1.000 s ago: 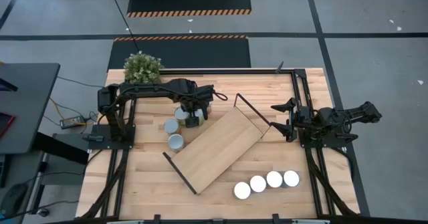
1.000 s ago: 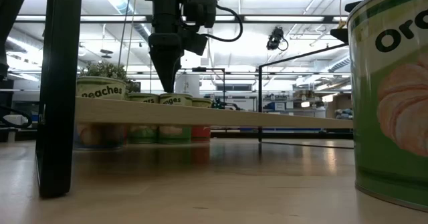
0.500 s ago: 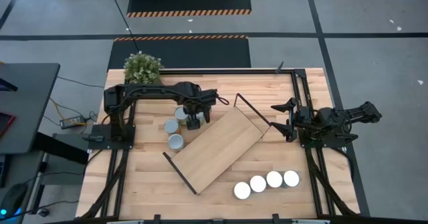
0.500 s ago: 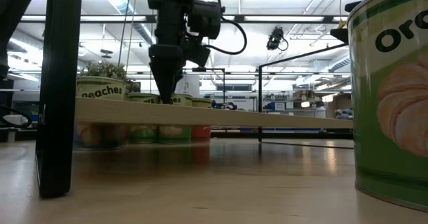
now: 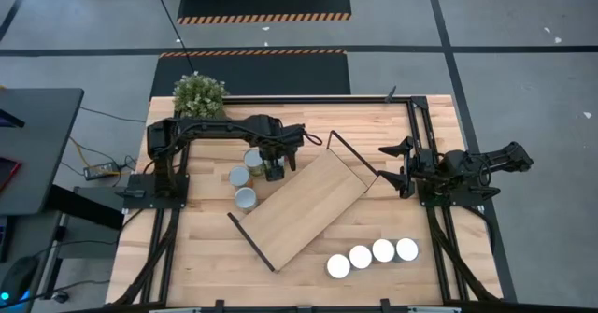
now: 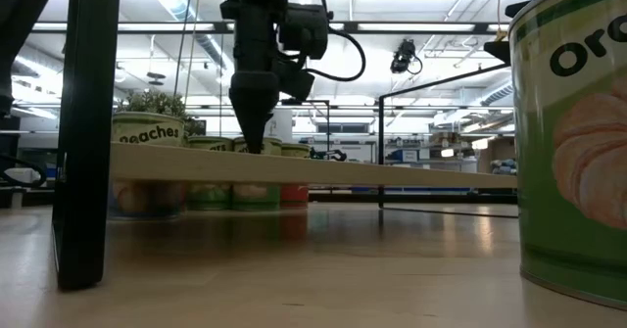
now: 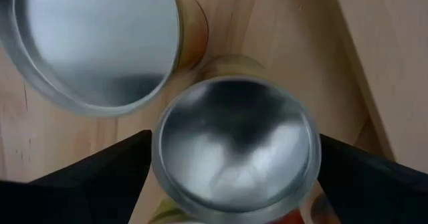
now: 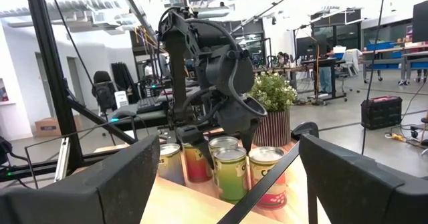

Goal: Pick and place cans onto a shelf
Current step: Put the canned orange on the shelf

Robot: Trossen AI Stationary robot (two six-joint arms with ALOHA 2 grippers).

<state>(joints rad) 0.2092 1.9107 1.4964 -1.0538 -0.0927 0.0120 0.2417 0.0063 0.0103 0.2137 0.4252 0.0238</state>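
Since 1 second back the left gripper (image 5: pixel 272 172) has dropped lower, jaws spread wide either side of the upright silver-topped tin can (image 7: pixel 235 147) straight beneath it, by the light-wood shelf board (image 5: pixel 308 207) just left of the table's middle, nothing gripped yet.

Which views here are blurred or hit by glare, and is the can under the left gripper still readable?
Left wrist view: the can between the open fingers sits in the lower middle of the frame, soft-focused, its lid carrying a dark reflection, rim readable. Low view: the nearest can is cropped; ceiling lights backlight the left gripper. High view: even light.
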